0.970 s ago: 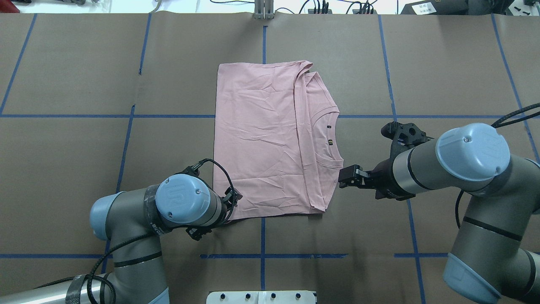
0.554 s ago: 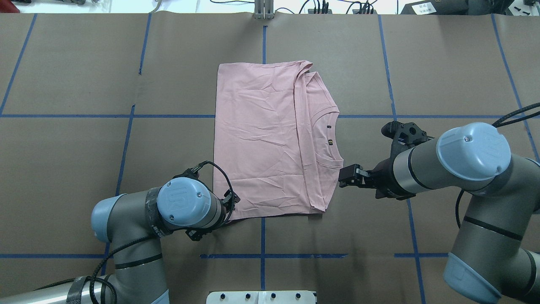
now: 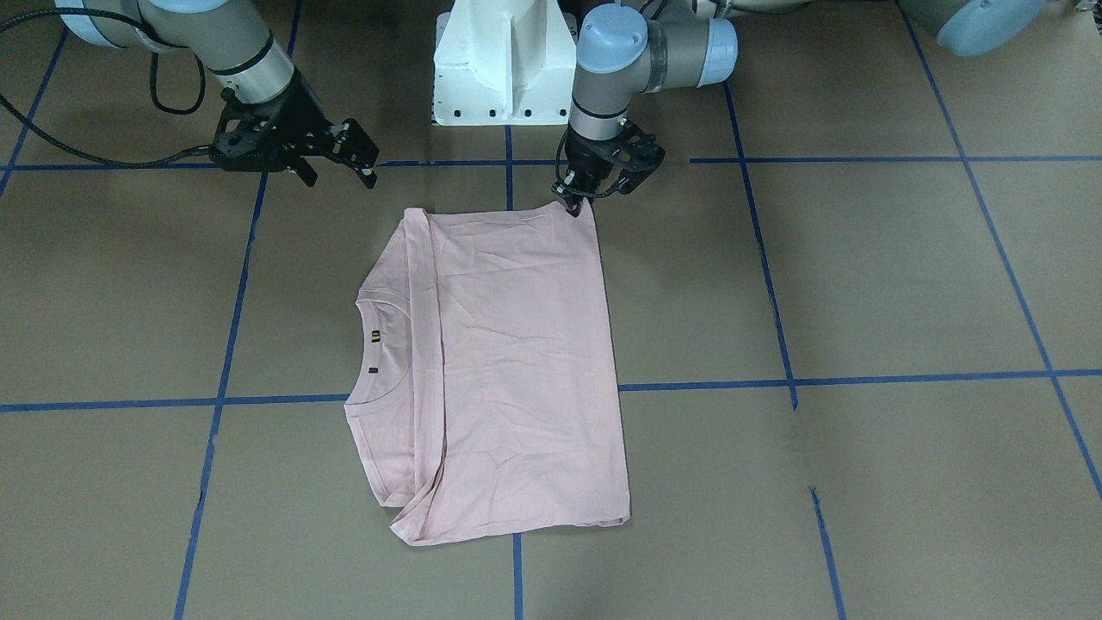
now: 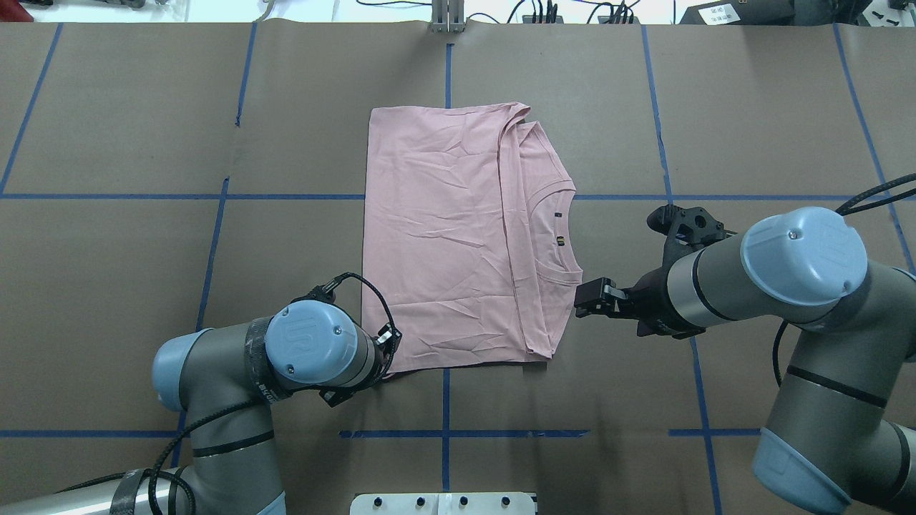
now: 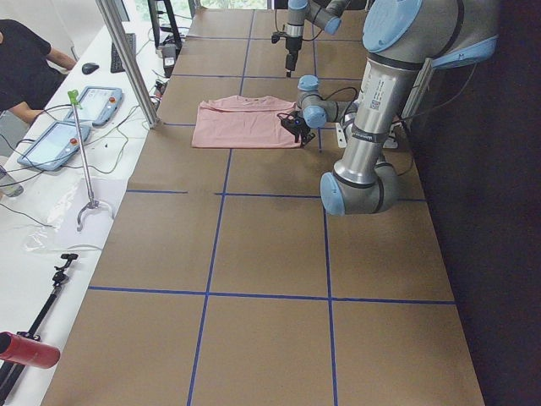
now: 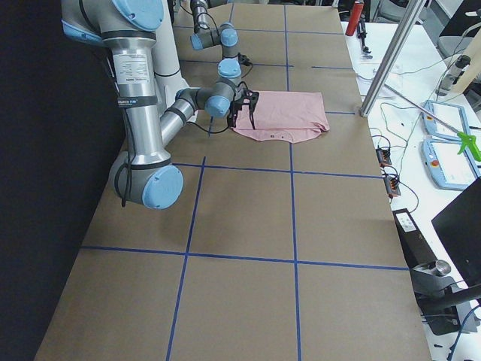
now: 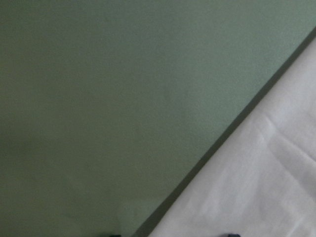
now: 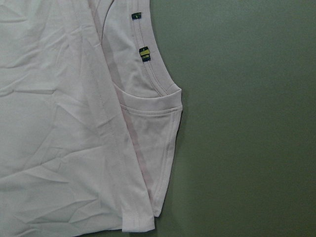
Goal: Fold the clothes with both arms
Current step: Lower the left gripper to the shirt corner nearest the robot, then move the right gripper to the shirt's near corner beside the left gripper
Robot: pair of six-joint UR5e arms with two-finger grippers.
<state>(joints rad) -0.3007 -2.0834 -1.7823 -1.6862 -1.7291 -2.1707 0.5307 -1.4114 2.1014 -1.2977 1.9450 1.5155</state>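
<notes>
T-shirt (image 4: 444, 243), pink, lies folded flat at the centre of the table (image 4: 143, 129), with the left gripper (image 3: 575, 202) low over its robot-side hem corner, fingers apart, and the right gripper (image 4: 581, 300) just beside the collar (image 4: 565, 236), fingers spread, clear of the cloth.

Both arms are silver-grey tubes with rounded light blue joint caps and thin black rings at the joints. The left arm (image 4: 215, 365) has a wrist cap (image 4: 311, 348) with an embossed UR mark and small screws, a band of black tape (image 4: 254, 352) behind it, and a looping black cable (image 4: 377, 300). The right arm (image 4: 715, 286) trails a braided cable (image 4: 876, 192). The left end effector (image 3: 578, 200) and right end effector (image 3: 340, 175) are black and angular. The pedestal (image 3: 504, 60) is white, with dark holes.
</notes>
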